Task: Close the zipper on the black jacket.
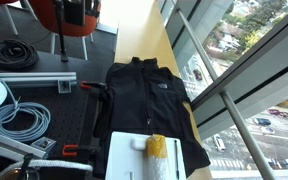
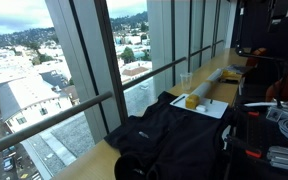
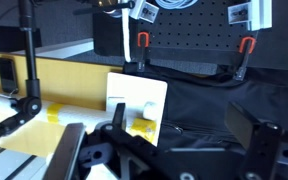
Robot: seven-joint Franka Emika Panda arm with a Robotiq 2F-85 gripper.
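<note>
The black jacket [image 1: 144, 95] lies flat on the ledge by the window, collar away from the camera; it shows in both exterior views [image 2: 174, 135]. In the wrist view the jacket [image 3: 214, 100] fills the lower right. The zipper [image 3: 204, 130] shows as a thin dark line across the fabric, with a small pull [image 3: 177, 129] near its left end. The gripper is open and empty, above the jacket, with the left finger over the white board and the right one over the jacket. I cannot make out the gripper in either exterior view.
A white board [image 1: 134, 155] with the yellow-wrapped end of a long white roll on it lies on the jacket's hem. Red-handled clamps [image 3: 141, 42] stand on the black perforated table. A coiled black cable [image 1: 12, 55] and a grey cable [image 1: 24, 120] lie to the side. The window [image 2: 94, 60] runs along the ledge.
</note>
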